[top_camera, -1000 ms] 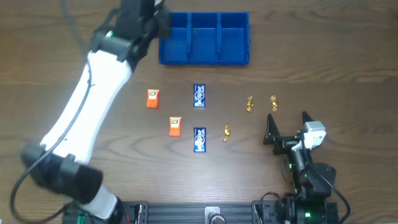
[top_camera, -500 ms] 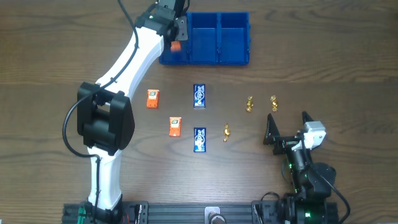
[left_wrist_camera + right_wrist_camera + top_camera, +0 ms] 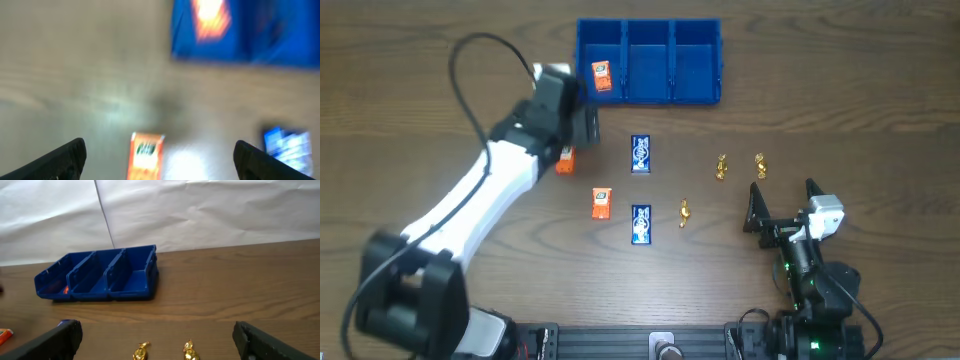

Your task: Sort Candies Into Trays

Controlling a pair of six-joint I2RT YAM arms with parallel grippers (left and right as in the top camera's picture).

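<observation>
The blue three-compartment tray (image 3: 650, 95) stands at the table's far middle, with one orange candy (image 3: 602, 76) lying in its left compartment. My left gripper (image 3: 572, 130) hovers open just in front of the tray; in the left wrist view an orange candy (image 3: 146, 156) lies on the table between its fingers (image 3: 65, 160). A second orange candy (image 3: 602, 203), two blue candies (image 3: 640, 154) (image 3: 641, 224) and three gold candies (image 3: 722, 167) (image 3: 759, 165) (image 3: 685, 212) lie on the wood. My right gripper (image 3: 783, 195) rests open near the front right, holding nothing.
The right wrist view shows the tray (image 3: 97, 275) in front of a white backdrop, with two gold candies (image 3: 141, 351) (image 3: 189, 351) close by. Bare wood surrounds the candies on the left and right sides of the table.
My left arm let go of an orange candy in the tray's left compartment, then drew back toward the front and now sits above the orange candy on the table. The right arm stayed still.
</observation>
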